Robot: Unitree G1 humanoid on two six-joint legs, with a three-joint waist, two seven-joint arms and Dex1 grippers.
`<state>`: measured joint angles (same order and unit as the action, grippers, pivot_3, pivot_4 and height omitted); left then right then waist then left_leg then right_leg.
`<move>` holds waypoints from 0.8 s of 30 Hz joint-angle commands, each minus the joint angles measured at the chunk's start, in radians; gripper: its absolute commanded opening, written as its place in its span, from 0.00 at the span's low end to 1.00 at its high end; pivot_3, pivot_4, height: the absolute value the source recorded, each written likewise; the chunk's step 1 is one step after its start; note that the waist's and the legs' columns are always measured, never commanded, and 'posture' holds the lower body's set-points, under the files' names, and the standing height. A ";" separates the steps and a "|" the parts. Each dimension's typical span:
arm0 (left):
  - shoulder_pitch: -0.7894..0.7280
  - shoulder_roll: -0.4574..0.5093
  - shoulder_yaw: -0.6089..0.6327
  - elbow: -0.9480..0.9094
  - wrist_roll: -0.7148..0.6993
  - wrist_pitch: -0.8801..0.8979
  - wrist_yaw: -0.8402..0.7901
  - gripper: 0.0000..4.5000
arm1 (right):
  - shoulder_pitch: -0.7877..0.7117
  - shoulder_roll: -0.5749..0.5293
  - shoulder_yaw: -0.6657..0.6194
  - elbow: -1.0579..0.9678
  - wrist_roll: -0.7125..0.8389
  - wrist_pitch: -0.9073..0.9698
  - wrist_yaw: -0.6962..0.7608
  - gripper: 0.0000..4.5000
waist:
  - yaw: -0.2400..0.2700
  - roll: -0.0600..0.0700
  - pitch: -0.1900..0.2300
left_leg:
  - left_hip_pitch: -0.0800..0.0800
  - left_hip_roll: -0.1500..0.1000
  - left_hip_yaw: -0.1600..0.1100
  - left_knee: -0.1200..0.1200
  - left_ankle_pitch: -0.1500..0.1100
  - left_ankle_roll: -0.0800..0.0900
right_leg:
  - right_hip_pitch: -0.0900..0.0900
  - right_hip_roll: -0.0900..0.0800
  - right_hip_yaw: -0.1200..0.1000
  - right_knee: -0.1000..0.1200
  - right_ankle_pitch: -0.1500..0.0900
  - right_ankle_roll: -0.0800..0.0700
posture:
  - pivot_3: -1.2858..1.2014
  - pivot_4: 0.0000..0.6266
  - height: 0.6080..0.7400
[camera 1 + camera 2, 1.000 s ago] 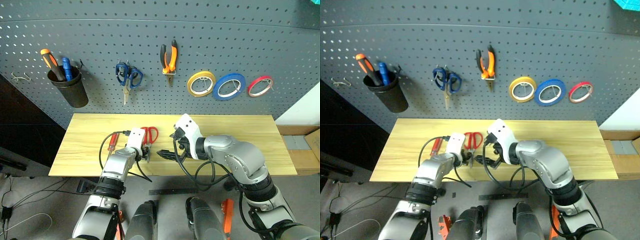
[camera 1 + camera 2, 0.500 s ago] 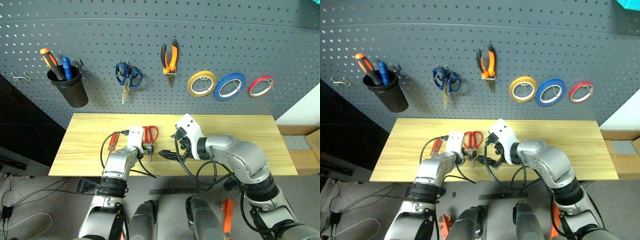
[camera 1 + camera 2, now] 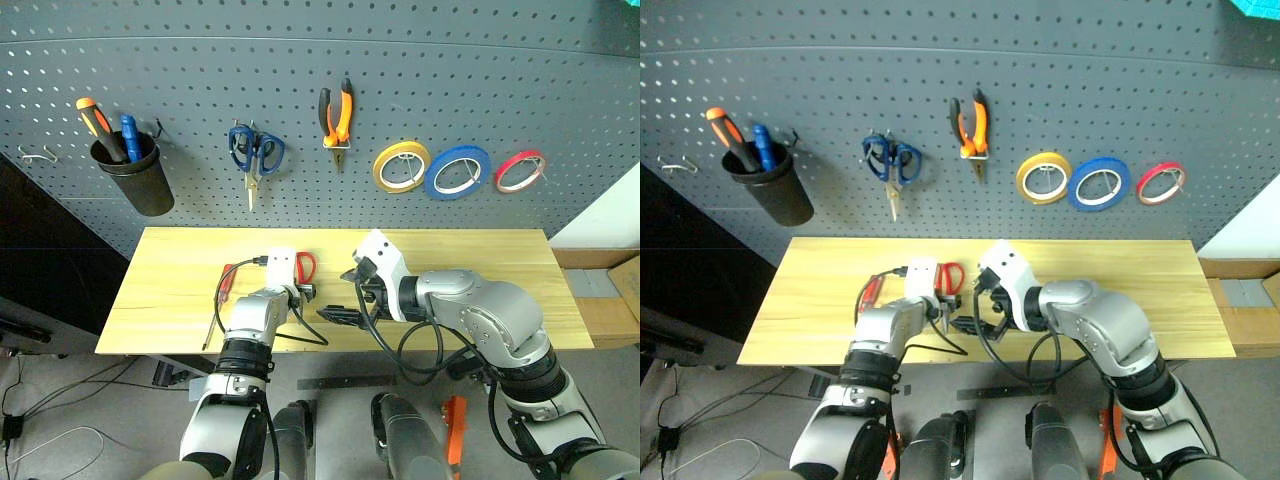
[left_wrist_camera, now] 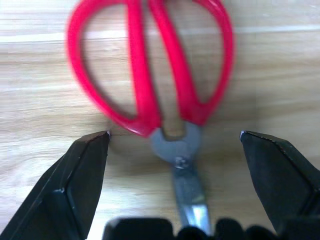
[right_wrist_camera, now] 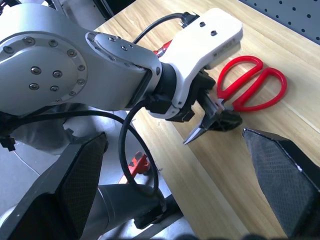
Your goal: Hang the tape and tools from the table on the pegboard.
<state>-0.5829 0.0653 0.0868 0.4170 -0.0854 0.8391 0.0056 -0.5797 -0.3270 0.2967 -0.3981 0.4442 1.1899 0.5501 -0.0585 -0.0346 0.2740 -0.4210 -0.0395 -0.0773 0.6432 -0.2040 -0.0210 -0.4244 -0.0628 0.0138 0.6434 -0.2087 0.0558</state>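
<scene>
— How did the jaws stand?

— The left gripper (image 4: 175, 145) had its fingers (image 4: 82, 175) spread wide, one on either side of the red-handled scissors (image 4: 155, 75), whose pivot and blade ran down between them — no finger touching the handles. The right gripper (image 5: 175, 200) was also wide apart and held nothing, hovering just beside the left one over the table's front edge.

— And the scissors?

— Flat on the table (image 3: 470, 255), handles toward the pegboard (image 3: 400, 60), blades toward the robot. The red-handled screwdriver (image 3: 222, 290) lay on the wood close by, on the left arm's other side.

— What hung on the board?

— The pliers (image 3: 337, 115) and the blue tape (image 3: 457, 172), between a yellow roll (image 3: 402, 166) and a red roll (image 3: 520, 171) — plus blue-handled scissors (image 3: 254, 155) and a black cup (image 3: 135, 175) holding an orange-and-black screwdriver (image 3: 97, 120).
</scene>
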 commanded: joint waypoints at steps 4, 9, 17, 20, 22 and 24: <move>0.027 0.005 0.008 -0.004 -0.013 -0.057 -0.032 0.48 | -0.022 -0.001 -0.018 -0.031 0.008 -0.008 -0.016 1.00 | 0.000 0.000 0.000 | 0.000 0.000 0.000 0.000 0.000 0.000 | 0.000 0.000 0.000 0.000 0.000 0.000 | 0.47 0.37 1.00; 0.060 0.010 0.003 -0.033 -0.030 -0.118 -0.088 0.22 | -0.020 -0.005 -0.016 -0.030 -0.001 -0.015 -0.030 1.00 | 0.001 0.000 0.000 | 0.000 0.000 0.000 0.000 0.000 0.000 | 0.000 0.000 0.000 0.000 0.000 0.000 | 0.47 0.37 1.00; 0.158 0.060 -0.038 -0.160 -0.026 -0.195 -0.188 0.22 | -0.007 -0.029 -0.022 -0.054 -0.020 -0.047 -0.062 1.00 | -0.001 0.000 0.000 | 0.000 0.000 0.000 0.000 0.000 0.000 | 0.000 0.000 0.000 0.000 0.000 0.000 | 0.47 0.36 1.00; 0.253 0.095 -0.059 -0.311 -0.020 -0.313 -0.231 0.22 | -0.001 -0.065 -0.023 -0.104 -0.051 -0.112 -0.064 1.00 | -0.001 0.000 0.000 | -0.001 0.000 0.000 -0.001 0.000 0.000 | -0.001 -0.001 0.001 0.000 0.000 0.000 | 0.46 0.36 1.00; 0.326 0.123 -0.072 -0.424 -0.010 -0.411 -0.259 0.22 | 0.002 -0.087 -0.028 -0.131 -0.064 -0.145 -0.066 1.00 | -0.001 0.000 0.000 | -0.001 0.000 0.000 -0.001 0.000 0.000 | -0.002 -0.001 0.001 -0.001 0.001 -0.002 | 0.46 0.36 1.00; 0.410 0.144 -0.062 -0.564 -0.020 -0.498 -0.284 0.22 | 0.009 -0.112 -0.027 -0.159 -0.103 -0.226 -0.071 1.00 | -0.001 0.000 0.000 | -0.002 0.001 0.001 -0.001 0.000 -0.001 | -0.002 -0.002 0.001 -0.001 0.001 -0.002 | 0.46 0.36 1.00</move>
<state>-0.1984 0.1989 0.0275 -0.0194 -0.1000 0.4257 -0.2549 -0.5686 -0.4272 0.2923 -0.4949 0.3656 1.0348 0.4802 -0.0596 -0.0345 0.2740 -0.4228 -0.0387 -0.0762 0.6414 -0.2046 -0.0216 -0.4263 -0.0669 0.0145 0.6411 -0.2081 0.0531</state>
